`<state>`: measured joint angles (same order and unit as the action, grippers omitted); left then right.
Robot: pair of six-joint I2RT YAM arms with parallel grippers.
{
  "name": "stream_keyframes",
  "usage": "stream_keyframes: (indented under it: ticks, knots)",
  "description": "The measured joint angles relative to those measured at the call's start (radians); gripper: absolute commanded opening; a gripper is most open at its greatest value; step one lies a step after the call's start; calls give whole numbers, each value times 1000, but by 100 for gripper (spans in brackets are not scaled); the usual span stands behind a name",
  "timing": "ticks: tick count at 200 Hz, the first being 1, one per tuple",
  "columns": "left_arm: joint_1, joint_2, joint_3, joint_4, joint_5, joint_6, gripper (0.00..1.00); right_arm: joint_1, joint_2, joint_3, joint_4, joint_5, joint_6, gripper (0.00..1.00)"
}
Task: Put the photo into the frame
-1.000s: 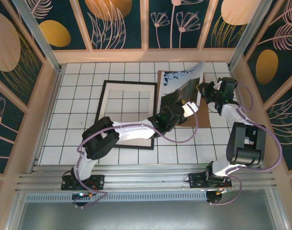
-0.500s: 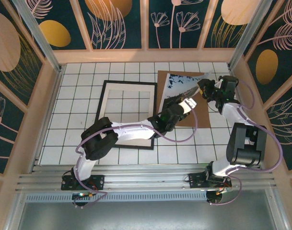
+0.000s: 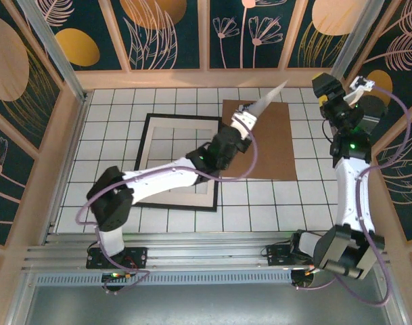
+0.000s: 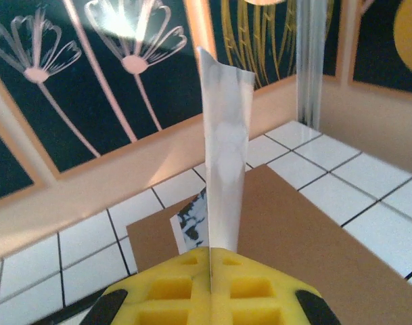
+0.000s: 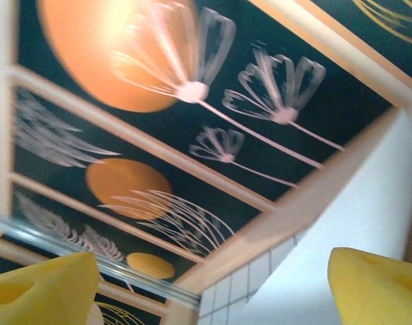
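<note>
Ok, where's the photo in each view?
Top external: photo upper centre, edge-on, sticking up from the left gripper over the board.
Left wrist: photo centre, upright between the pads.
Right wrist: cannot tell; a white blur at right.
Shared landmark: floral wall.

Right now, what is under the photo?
The photo, pinched in the left tool, hangs over the brown board, which lies flat on the tiled table. The tool covers part of the board's left edge, so anything there is hidden.
</note>
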<state>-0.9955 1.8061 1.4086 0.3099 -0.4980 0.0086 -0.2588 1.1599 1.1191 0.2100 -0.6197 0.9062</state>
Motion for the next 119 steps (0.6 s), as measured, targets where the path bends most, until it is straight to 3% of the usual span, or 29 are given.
stream_keyframes:
  ticks: [33,79,119]
  knots:
    - [150,-202,-126,-46,147,-262,0,81,-44,16,-2,36,-92,88]
    - [348,-438,-398,-10,355,-705,0,132,47,-50,-8,44,-137,88]
    - [435,-529,-663,27,404,-1026,0,208,172,-66,-35,44,-164,88]
